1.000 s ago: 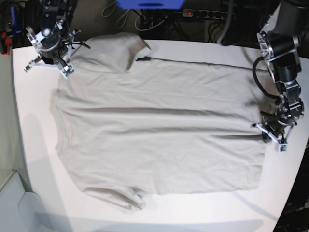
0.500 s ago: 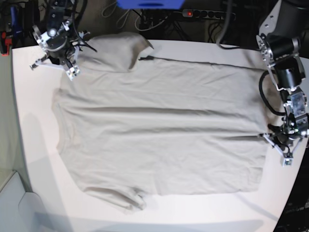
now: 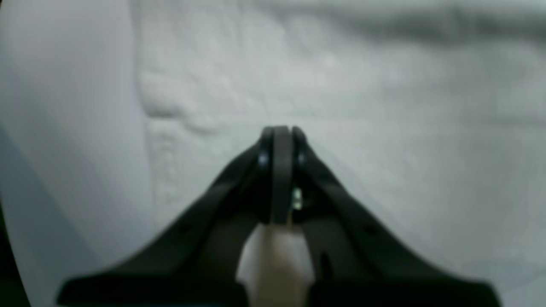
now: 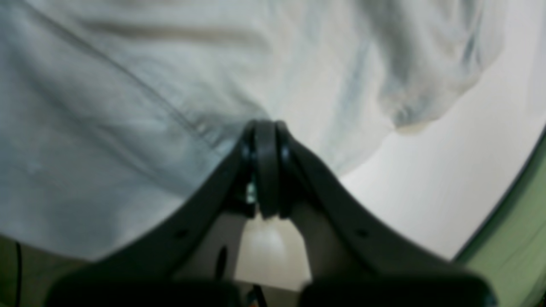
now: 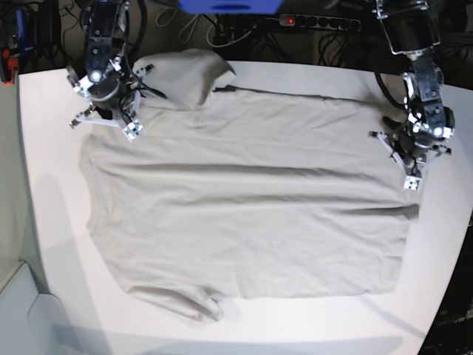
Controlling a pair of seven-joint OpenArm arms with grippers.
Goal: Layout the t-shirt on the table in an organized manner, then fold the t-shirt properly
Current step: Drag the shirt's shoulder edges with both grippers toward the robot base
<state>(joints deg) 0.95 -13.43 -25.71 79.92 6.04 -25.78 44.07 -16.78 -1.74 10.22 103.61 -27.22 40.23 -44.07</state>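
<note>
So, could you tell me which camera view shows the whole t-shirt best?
The base view: the t-shirt lies spread across the table, both sleeves visible. The left and right wrist views show only blurred close patches of fabric behind the shut grippers.

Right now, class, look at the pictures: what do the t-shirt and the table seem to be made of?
The t-shirt: soft woven or knitted cloth, probably cotton, matte beige; it lies limp with wrinkles and a stitched hem. The table: smooth, hard white board, matte with a faint sheen; laminate or painted wood, which one cannot be told.
</note>
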